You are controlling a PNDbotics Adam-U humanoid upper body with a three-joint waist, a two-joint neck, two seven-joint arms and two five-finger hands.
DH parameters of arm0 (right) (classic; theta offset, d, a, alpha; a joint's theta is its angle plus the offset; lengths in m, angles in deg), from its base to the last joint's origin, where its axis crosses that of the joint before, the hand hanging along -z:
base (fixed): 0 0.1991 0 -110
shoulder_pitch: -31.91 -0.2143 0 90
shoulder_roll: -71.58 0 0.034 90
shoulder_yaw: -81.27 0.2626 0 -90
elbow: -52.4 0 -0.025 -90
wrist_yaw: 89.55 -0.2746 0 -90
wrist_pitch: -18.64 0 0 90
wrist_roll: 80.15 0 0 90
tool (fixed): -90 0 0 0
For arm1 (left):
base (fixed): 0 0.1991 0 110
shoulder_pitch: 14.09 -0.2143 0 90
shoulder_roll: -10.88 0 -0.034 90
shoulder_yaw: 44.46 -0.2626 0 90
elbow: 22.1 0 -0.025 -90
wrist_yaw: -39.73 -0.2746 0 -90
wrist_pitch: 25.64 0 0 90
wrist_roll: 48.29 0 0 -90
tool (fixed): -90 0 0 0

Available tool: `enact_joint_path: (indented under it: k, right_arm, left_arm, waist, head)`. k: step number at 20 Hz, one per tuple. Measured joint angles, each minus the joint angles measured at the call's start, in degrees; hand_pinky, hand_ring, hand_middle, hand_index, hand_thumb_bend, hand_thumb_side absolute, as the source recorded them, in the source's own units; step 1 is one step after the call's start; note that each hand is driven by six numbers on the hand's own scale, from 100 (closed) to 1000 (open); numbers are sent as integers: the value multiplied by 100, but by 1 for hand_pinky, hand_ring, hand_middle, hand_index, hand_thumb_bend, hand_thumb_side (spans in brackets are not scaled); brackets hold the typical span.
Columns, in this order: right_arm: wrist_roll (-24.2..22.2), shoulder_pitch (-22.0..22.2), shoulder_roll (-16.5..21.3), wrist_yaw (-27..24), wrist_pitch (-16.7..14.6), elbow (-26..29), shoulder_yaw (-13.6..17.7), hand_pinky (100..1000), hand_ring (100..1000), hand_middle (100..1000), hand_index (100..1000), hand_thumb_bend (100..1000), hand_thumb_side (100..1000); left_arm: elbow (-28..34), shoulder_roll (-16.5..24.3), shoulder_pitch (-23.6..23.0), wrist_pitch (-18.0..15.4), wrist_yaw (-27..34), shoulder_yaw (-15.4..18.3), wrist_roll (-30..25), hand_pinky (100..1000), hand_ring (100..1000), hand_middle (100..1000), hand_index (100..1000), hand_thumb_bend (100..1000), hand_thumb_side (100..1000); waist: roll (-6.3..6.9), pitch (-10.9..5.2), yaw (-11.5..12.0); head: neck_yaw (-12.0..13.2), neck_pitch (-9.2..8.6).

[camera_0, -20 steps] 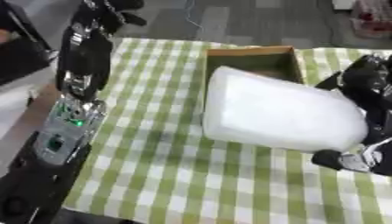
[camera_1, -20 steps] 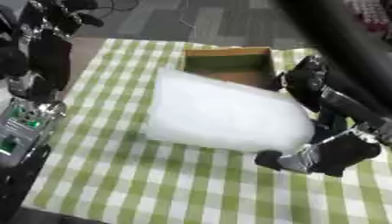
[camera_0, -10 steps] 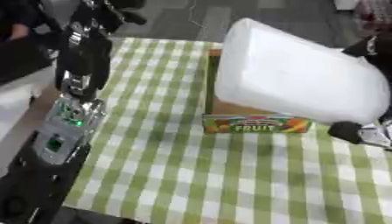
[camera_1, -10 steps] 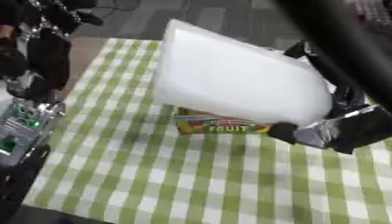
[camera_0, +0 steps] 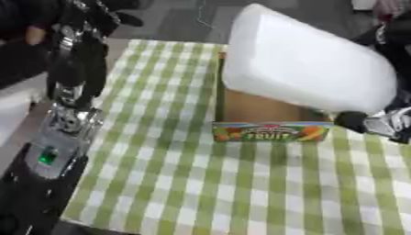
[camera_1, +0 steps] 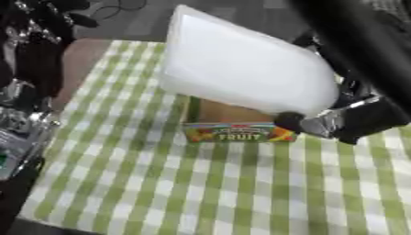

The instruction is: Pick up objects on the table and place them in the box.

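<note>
The robot's left arm [camera_0: 68,92] is black and silver, with a small green light [camera_0: 48,156]. Its right hand [camera_1: 353,119] is black with silver parts.

Desk [camera_0: 241,183] covered by a green-and-white checked cloth [camera_1: 160,193], running askew across both views. Beyond the far edge, grey floor [camera_0: 173,20], with a thin dark cable [camera_1: 120,7] lying on it near the far left corner. Left of the cloth, a bare brownish strip of surface [camera_1: 76,59] along the left edge. Even, soft light, no hard shadows on the cloth. At the far right corner, a small patch of something pinkish and white [camera_0: 377,5], too blurred to make out.
</note>
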Motion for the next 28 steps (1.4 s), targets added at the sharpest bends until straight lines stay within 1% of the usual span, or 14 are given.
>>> enact_joint_path:
  k: [7, 9, 13, 15, 17, 20, 23, 28]
  right_arm:
    - [454, -102, -5, 274, -242, -345, 6, 100, 100, 193, 334, 522, 500]
    - [573, -165, 6, 340, -269, -385, 20, 100, 100, 194, 331, 527, 495]
    - [726, -294, 43, 442, -287, -458, 63, 100, 100, 199, 333, 527, 503]
    - [757, -331, 45, 528, -287, -491, 75, 100, 100, 205, 330, 536, 506]
    - [764, -399, 71, 660, -310, -521, 74, 100, 100, 218, 323, 547, 510]
    - [695, -535, 249, 935, -394, -515, 73, 100, 100, 226, 320, 554, 515]
    - [627, -651, 367, 1223, -482, -530, 74, 100, 100, 228, 317, 557, 511]
    - [699, -735, 389, 1449, -633, -627, 75, 100, 100, 230, 316, 563, 506]
  left_arm:
    - [1, -8, 146, -41, 22, -52, -48, 603, 741, 798, 871, 596, 915]
    - [1, -9, 180, -50, 41, -68, -58, 603, 741, 798, 871, 597, 914]
    - [1, -11, 258, -86, 67, -75, -97, 602, 741, 797, 872, 597, 912]
    - [2, -29, 298, -98, 92, -98, -114, 599, 740, 797, 874, 594, 912]
    - [2, -77, 323, -92, 116, -108, -132, 600, 740, 796, 874, 593, 911]
    - [2, -149, 349, -79, 159, -106, -145, 597, 740, 796, 875, 594, 911]
    - [2, -162, 354, -69, 180, -106, -154, 598, 740, 795, 875, 594, 911]
    - [2, -194, 451, -64, 218, -121, -181, 599, 740, 796, 875, 594, 912]
  waist:
    - [-118, 134, 203]
    - [-145, 176, 266]
    - [-241, 256, 403]
    - [-286, 290, 445]
    - [-317, 326, 462]
    - [-358, 347, 482]
    - [-408, 386, 551]
    - [-449, 423, 671]
  head:
    - [-238, -205]
    - [-304, -268]
    - [-358, -376]
    - [-374, -422]
    - [-458, -448]
    - [-545, -473]
    - [-617, -505]
    - [-716, -541]
